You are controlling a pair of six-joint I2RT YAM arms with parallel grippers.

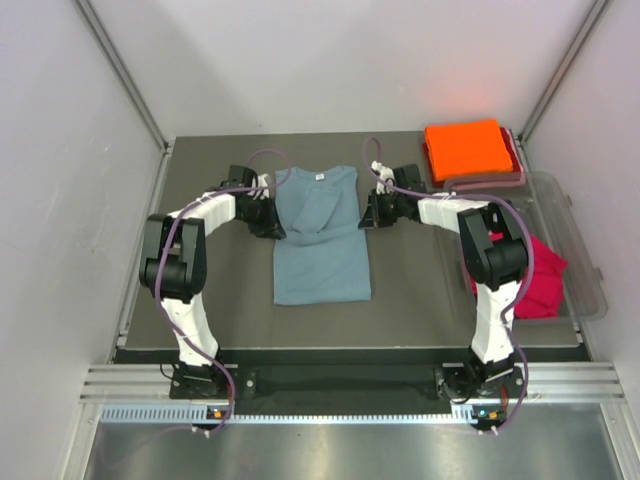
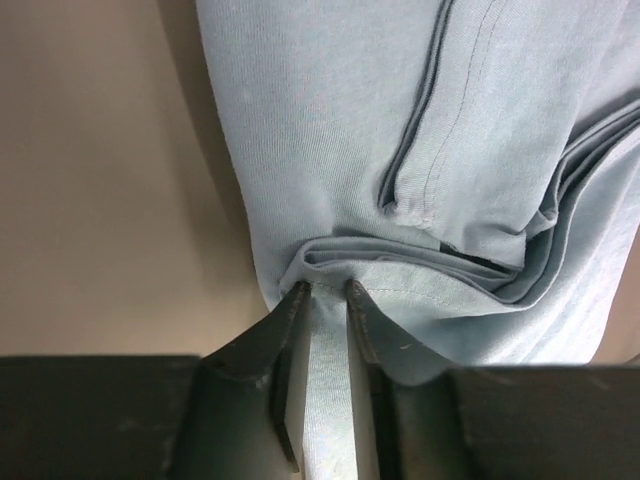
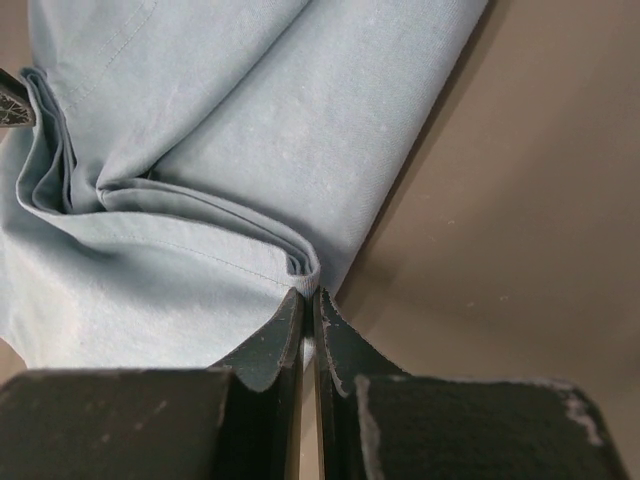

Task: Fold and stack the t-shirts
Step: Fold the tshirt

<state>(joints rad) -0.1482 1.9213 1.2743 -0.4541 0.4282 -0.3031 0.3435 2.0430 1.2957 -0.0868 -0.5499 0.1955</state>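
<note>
Grey-blue cotton t-shirt [image 1: 322, 255] lies flat mid-worktop [image 1: 240, 310], both sleeves folded inward, collar at the far end. Left end effector [image 2: 325, 290] is at its left edge, jaws narrowly apart with a fold of cloth between them; can't tell if it's clamped. Right end effector [image 3: 308, 295] is at the right edge, jaws together, tips touching the folded hem. Folded bright orange t-shirt [image 1: 465, 148] sits far right. Crumpled crimson t-shirt [image 1: 545, 275] lies in the clear plastic tub [image 1: 590, 250].
</note>
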